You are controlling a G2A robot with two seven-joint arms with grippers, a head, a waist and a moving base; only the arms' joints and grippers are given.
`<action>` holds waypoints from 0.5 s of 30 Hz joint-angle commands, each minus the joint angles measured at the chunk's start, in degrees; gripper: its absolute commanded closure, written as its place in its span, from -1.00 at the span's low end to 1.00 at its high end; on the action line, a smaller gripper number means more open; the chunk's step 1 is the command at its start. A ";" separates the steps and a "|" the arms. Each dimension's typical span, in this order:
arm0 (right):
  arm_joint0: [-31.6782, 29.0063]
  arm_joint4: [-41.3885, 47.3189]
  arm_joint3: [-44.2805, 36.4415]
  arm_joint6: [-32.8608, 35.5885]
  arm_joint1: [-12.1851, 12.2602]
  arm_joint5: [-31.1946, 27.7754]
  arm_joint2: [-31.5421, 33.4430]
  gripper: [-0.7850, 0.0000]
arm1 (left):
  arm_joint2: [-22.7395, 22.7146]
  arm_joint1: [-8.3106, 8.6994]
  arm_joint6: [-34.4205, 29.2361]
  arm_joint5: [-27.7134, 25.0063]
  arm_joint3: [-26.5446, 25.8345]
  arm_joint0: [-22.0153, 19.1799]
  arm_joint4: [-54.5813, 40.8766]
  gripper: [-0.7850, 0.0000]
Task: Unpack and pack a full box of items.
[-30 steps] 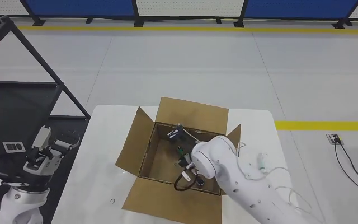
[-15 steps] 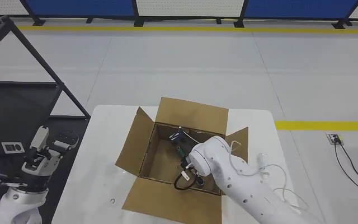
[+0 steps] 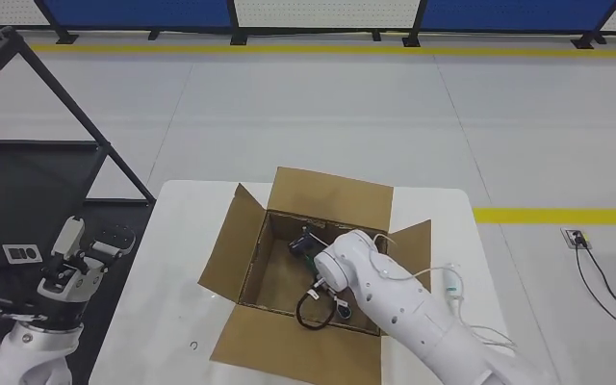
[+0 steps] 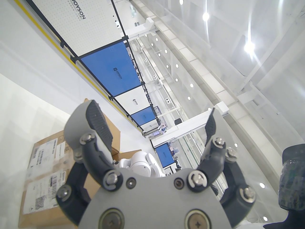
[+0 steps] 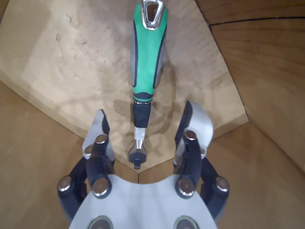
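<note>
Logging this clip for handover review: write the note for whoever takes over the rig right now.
Right gripper: open, down inside the cardboard box, fingers on either side of the ratchet wrench at its metal neck, not closed on it.
Left gripper: open, empty, off beside the table, pointing upward.
Things: the green-handled wrench lies on the box floor; the box flaps are open.
Done: right gripper lined up; nothing gripped yet.
Left: probably close on the wrench and lift it out. The other box contents are hard to make out.
</note>
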 commanded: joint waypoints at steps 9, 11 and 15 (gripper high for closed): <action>2.06 1.76 7.06 0.08 -3.05 -0.97 -1.65 0.37 | 0.00 0.00 0.00 0.00 0.00 0.00 0.00 -1.00; 2.24 1.87 7.96 -0.01 -3.49 -1.06 -1.78 0.40 | 0.00 0.00 0.00 0.00 0.00 0.00 0.00 -1.00; 2.63 2.24 9.77 -0.19 -4.24 -1.58 -1.81 0.57 | 0.00 0.00 0.00 0.00 0.00 0.00 0.00 -1.00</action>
